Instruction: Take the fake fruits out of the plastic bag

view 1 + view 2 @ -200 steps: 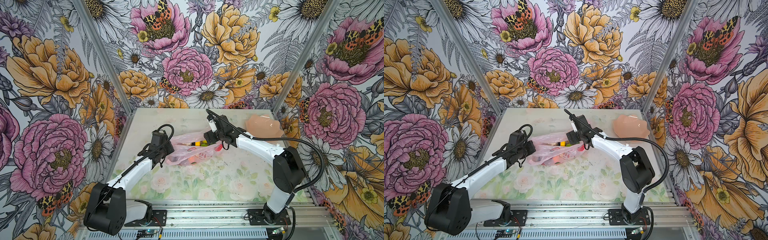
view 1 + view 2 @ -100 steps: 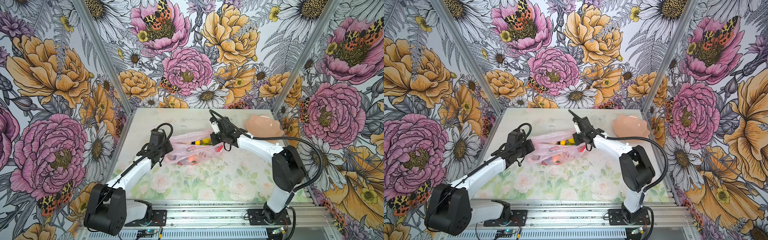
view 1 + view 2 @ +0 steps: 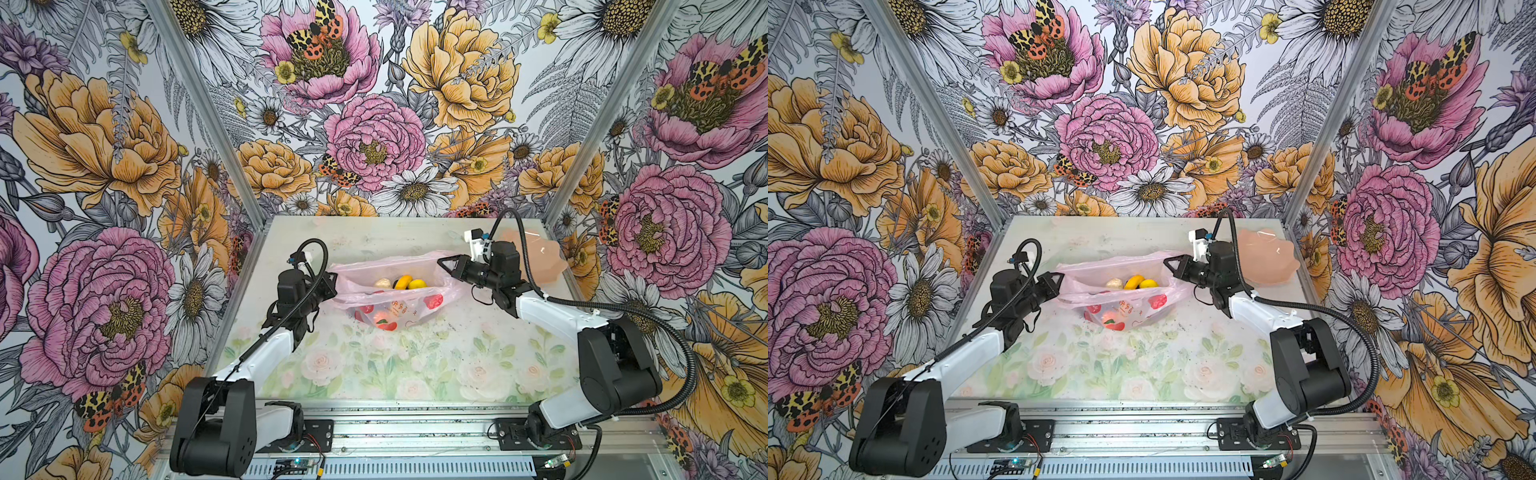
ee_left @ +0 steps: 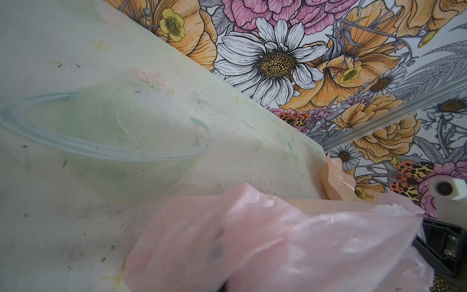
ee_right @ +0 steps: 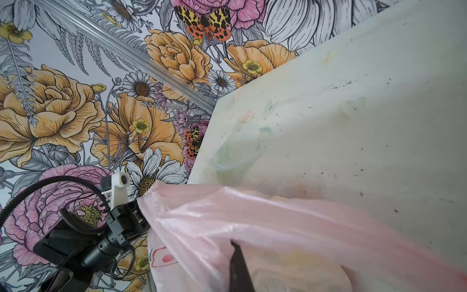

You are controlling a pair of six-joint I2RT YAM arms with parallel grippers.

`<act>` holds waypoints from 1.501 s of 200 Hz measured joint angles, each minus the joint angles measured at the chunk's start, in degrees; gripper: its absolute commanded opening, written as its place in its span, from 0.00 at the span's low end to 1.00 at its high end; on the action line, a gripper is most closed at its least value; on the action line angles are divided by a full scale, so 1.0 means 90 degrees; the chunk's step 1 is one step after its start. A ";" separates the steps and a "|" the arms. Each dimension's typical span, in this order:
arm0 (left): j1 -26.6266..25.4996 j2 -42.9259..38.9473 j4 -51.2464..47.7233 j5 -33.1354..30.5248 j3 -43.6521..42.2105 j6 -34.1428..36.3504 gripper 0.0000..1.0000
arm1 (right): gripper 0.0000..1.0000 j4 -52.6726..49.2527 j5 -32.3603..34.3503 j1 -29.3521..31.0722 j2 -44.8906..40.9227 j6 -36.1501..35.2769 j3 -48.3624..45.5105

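Observation:
The pink plastic bag [image 3: 395,309] [image 3: 1121,311] hangs stretched between my two grippers, just above the table, with its mouth pulled open upward. In the mouth lie three fake fruits: a cream-white lumpy piece [image 3: 383,283] [image 3: 1114,284], an orange-yellow one [image 3: 403,280] [image 3: 1133,280] and a yellow lemon [image 3: 417,284] [image 3: 1148,284]. My left gripper [image 3: 332,282] [image 3: 1057,282] is shut on the bag's left edge. My right gripper [image 3: 442,262] [image 3: 1169,262] is shut on its right edge. The bag [image 4: 252,240] covers the left jaws in the left wrist view. One dark finger [image 5: 240,268] shows under the bag [image 5: 252,222] in the right wrist view.
A peach petal-edged bowl [image 3: 540,259] [image 3: 1266,257] [image 4: 333,177] stands at the back right, just behind my right wrist. Flower-printed walls close in the table on three sides. The metal rail [image 3: 415,419] with the arm bases runs along the front edge.
My right gripper has shut on the bag's right edge and drawn back to the right. The bag's mouth has stretched open and fruits now show inside. The left gripper has kept its hold.

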 measured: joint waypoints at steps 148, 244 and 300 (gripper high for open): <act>-0.1268 0.0024 -0.4575 -0.3004 0.2198 -0.0593 0.96 | 0.00 0.1098 0.1447 0.0665 -0.0153 0.0469 -0.0612; -0.1508 0.0248 -0.2786 -0.1933 0.0639 -0.0869 0.09 | 0.00 0.1073 0.1620 0.0257 -0.0415 0.0631 -0.0809; -0.0539 -0.0777 -0.1095 -0.1154 -0.1530 -0.0529 0.00 | 0.00 0.1515 0.1127 -0.0284 0.0102 0.1370 -0.0758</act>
